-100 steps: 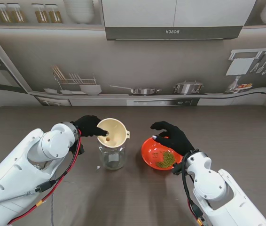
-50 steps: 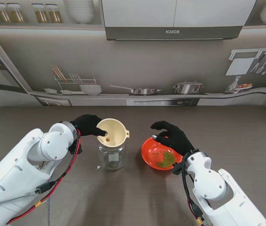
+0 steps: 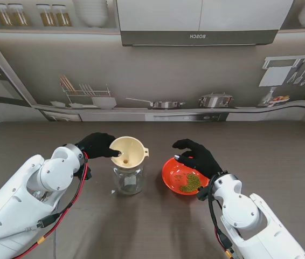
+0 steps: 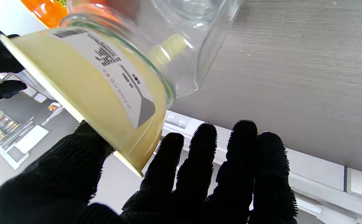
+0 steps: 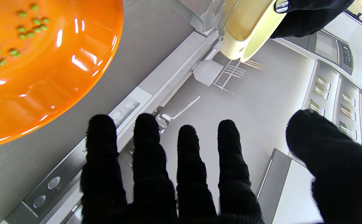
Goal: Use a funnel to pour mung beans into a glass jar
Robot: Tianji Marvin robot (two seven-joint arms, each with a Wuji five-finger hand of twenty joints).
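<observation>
Stand view is showing the left hand (image 3: 99, 144) pinching the funnel (image 3: 129, 151) rim, steadying it on the glass jar (image 3: 128, 179), while the right hand (image 3: 196, 156), fingers spread and holding nothing, is hovering just over the orange bowl (image 3: 175, 171) and needing a firm rim grip before tipping.

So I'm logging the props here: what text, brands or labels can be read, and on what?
"BOSCH", shown mirrored, on the range hood of the printed kitchen backdrop.
Funnel: a white sticker carries a barcode and small print, upside down in the left wrist view and mostly too blurred to read, apart from "JH-0901".
Nothing else is legible.
</observation>
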